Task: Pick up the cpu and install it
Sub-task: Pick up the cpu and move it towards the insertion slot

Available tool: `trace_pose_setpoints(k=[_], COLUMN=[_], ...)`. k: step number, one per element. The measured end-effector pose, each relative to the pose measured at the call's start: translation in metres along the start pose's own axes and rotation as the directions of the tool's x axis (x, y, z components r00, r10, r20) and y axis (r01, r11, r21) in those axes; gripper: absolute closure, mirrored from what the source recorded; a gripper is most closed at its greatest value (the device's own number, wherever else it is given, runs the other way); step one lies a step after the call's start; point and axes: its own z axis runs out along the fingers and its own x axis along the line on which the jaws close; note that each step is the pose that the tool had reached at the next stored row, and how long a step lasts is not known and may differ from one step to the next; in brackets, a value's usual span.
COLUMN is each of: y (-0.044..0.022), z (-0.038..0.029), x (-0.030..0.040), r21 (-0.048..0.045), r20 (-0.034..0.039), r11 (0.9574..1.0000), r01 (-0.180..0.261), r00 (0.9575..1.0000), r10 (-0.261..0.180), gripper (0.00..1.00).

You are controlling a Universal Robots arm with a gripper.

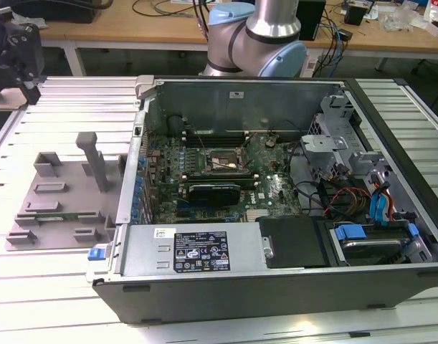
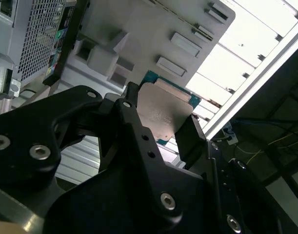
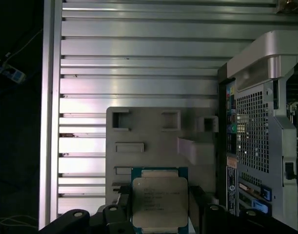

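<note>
The cpu [image 3: 160,200], a flat square chip with a silvery metal top and a green-blue rim, sits between my gripper's [image 3: 159,210] two black fingers [image 3: 120,210], which are shut on its opposite edges. In the second wrist view the same cpu [image 2: 163,109] is clamped in the gripper [image 2: 161,124] and held above the grey plastic tray [image 2: 139,29]. The tray [image 1: 61,193] lies on the slatted table at the exterior view's left, outside the open computer case. The black square socket frame [image 1: 222,161] sits on the motherboard inside the case.
The open computer case [image 1: 276,186] fills the table's middle, and its perforated rear wall [image 3: 256,126] stands next to the tray. A long black expansion card [image 1: 215,192] lies just in front of the socket. Cables and drive bays [image 1: 369,208] crowd the exterior view's right. The arm's base [image 1: 258,43] stands behind the case.
</note>
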Motion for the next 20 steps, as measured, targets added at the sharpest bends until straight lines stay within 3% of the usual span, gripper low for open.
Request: trace_pose_setpoints(k=[2,6,11,16,20], y=[0.0,-0.0001,-0.0001,-0.0002,-0.0002], z=[0.0001,0.0005,0.0008,0.0013,0.0015], x=[-0.004,-0.0191,-0.031,-0.0535,-0.0626], r21=[0.0,0.0,-0.0001,0.0,0.0], r20=[0.0,0.0,0.0,0.0,0.0], r11=[1.0,1.0,1.0,1.0,1.0], r01=[0.0,0.0,0.0,0.0,0.0], r00=[1.0,1.0,1.0,1.0,1.0], r10=[0.0,0.0,0.0,0.0,0.0], gripper=[0.45,0.45,0.45,0.45,0.45])
